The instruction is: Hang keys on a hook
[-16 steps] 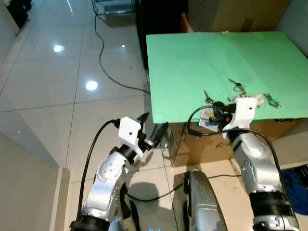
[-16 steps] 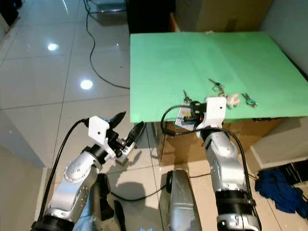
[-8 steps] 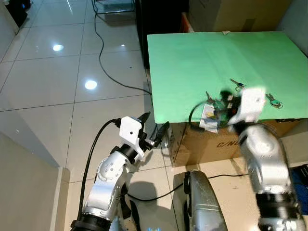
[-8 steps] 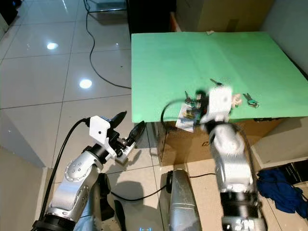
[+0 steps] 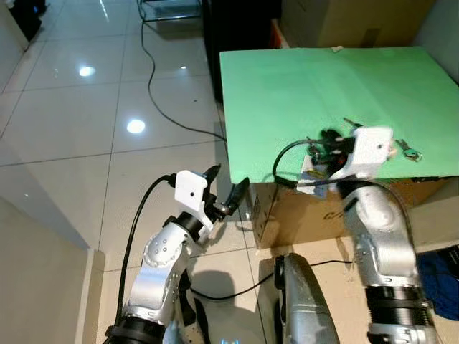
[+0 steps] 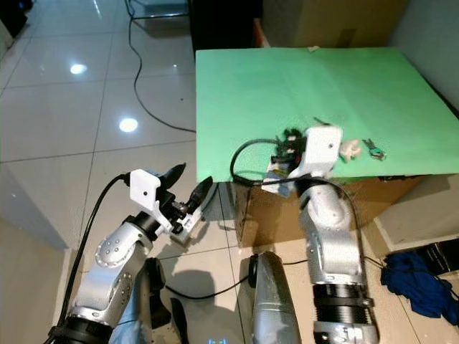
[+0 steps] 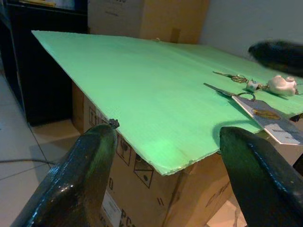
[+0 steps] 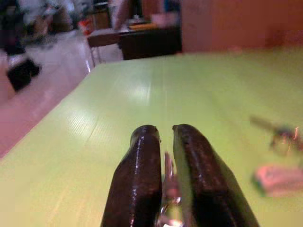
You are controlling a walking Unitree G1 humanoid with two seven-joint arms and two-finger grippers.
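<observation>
Two key sets [image 5: 401,147] beside right tool [image 8: 164,142] on green board [image 5: 287,93].

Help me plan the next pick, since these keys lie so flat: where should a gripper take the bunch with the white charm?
Probably by the white charm, from straight above, one finger on each side. It stands proud of the table, while its keys lie flat and offer little to pinch. The right gripper is nearly shut above another key; the left gripper is open.
</observation>
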